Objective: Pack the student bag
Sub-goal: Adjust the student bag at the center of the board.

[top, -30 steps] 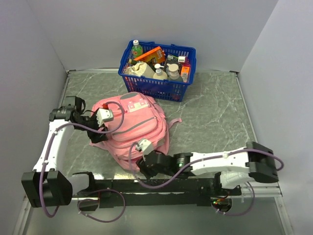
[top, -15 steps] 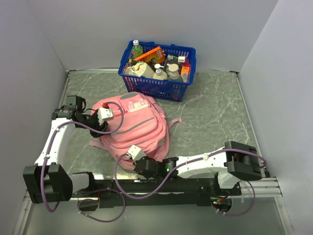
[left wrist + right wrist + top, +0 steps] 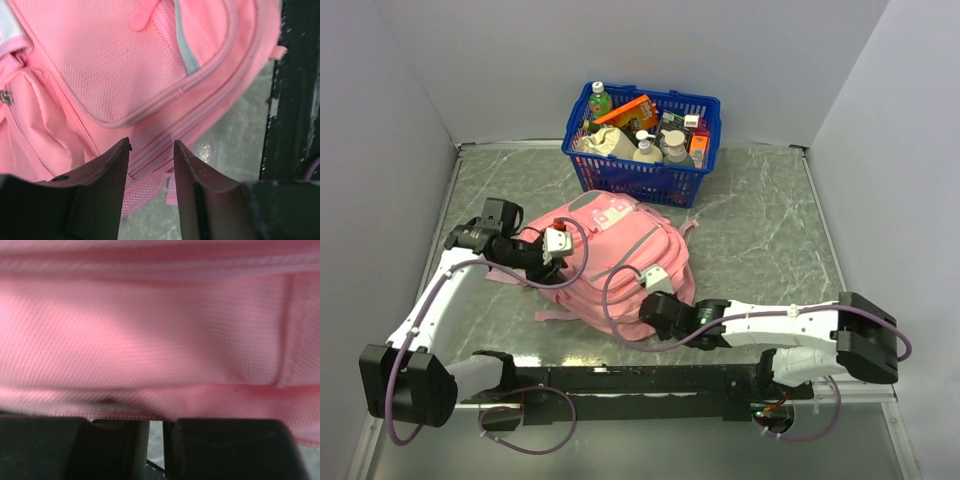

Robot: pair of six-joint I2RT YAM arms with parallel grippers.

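The student bag [image 3: 615, 250], pink with grey zip trims, lies flat in the middle of the table. My left gripper [image 3: 563, 258] is at its left edge. In the left wrist view that gripper [image 3: 151, 147] stands open, with the bag's [image 3: 125, 65] zipped seam and mesh side pocket just past and between the tips. My right gripper [image 3: 646, 296] is at the bag's near edge. In the right wrist view its fingers [image 3: 156, 419] are almost together, and the bag's pink hem [image 3: 160, 340] lies over the tips and hides them.
A blue plastic basket [image 3: 640, 175] full of bottles and packets stands at the back, just beyond the bag. Grey walls close in the table on three sides. The black base rail [image 3: 640, 380] runs along the near edge, close to the bag's bottom.
The bag has slid to the right and turned a little. Both grippers moved right with it. The right jaws closed in on its near hem, and the left jaws have narrowed.
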